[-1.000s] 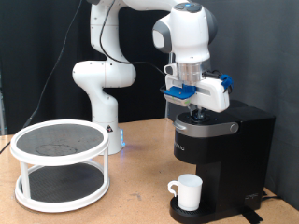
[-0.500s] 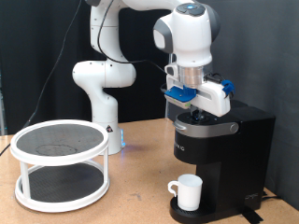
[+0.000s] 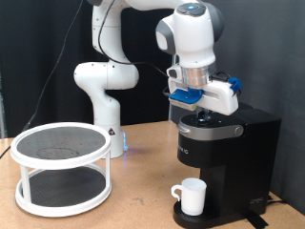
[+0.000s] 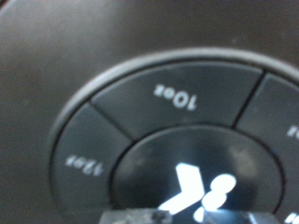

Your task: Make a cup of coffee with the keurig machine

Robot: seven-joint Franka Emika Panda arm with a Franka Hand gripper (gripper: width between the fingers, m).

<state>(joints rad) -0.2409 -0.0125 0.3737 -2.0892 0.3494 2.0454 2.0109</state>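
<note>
Looking at the exterior view, you have the keurig machine [image 3: 225, 162] at the picture's right: a boxy black body with a rounded top panel and its lid down. Your cup [image 3: 192, 196], small, plain white, handle towards the picture's left, stands on the round drip base under the brew head, so that part is already set.

Your gripper [image 3: 203, 112] hangs slightly tilted over the machine's top panel, right at the surface; whether it touches, you cannot tell from here, and the white hand hides the fingertips, so the jaw state is not readable either.

The wrist view gives you what the side camera cannot: the button ring [image 4: 177, 140] fills the picture, black segments marked "10oz" and "12oz" around a lit white centre, all blurred from closeness. A sliver of both fingers shows at the frame's edge, too little to judge the gap.

For room: the white two-tier rack [image 3: 62, 167] sits well apart at the exterior view's left, and bare wooden table [image 3: 143, 191] lies between it and the machine.
</note>
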